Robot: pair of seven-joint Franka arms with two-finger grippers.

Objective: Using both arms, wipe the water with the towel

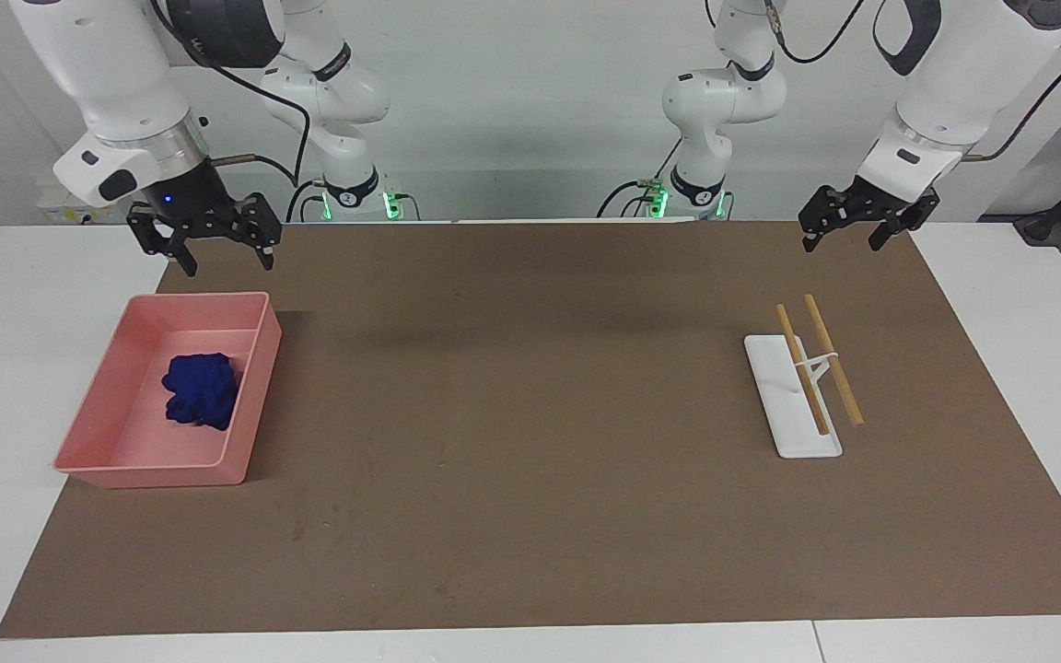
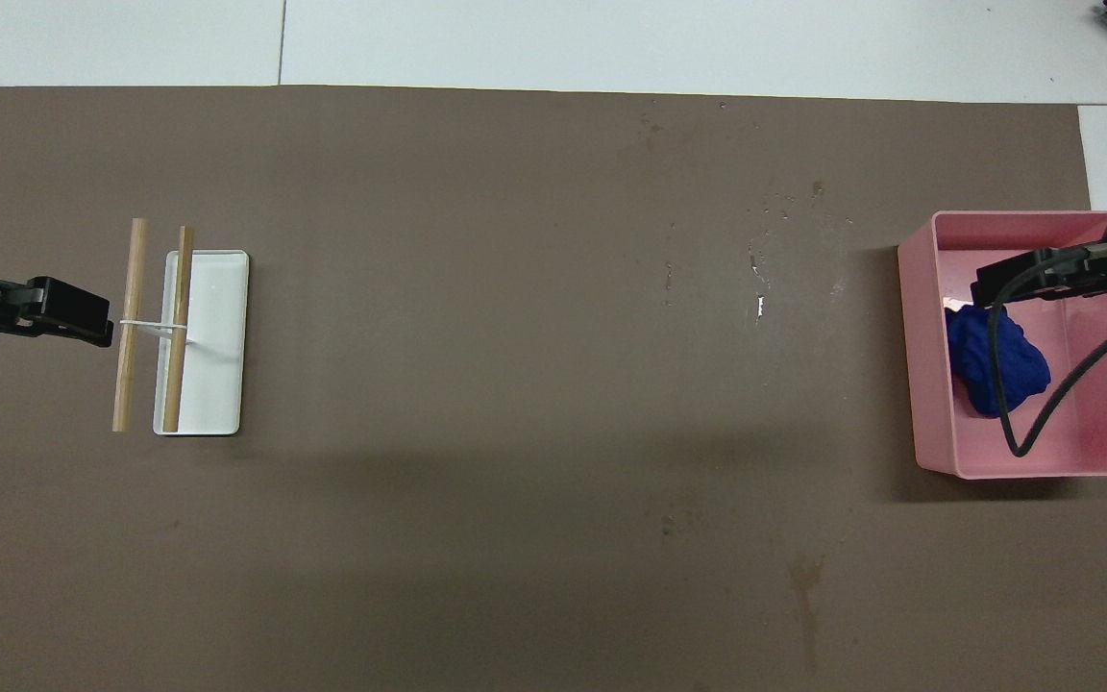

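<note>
Here, the towel [image 1: 201, 390] lies bunched in a heap on the floor of the tray [image 1: 259, 387], a pink bin at the right arm's end of the table. The right gripper [image 1: 202, 241] hangs over the tray's edge nearest the robots, fingers spread apart, holding nothing. A black cable [image 2: 1020, 384] loops down from that arm across the tray in the overhead view.

The water [image 2: 761, 274] shows only as faint specks and streaks on the brown mat [image 1: 530, 516], beside the tray toward the middle of the table. The left gripper [image 1: 857, 221] waits, fingers apart and empty, over the mat's edge by the rack [image 1: 821, 359], its wooden rails held up by a bracket on a white base [image 1: 784, 414].

What could go wrong: the towel sits close to the tray's wall, so a descending finger might strike the rim or push the whole tray. A pinch on the crumpled heap may catch only a fold and let it slip. The cable could snag on the tray.

Hard to make out: how far the water spreads, and the towel's edges. In the overhead view both arms are cut off at the frame's sides.
</note>
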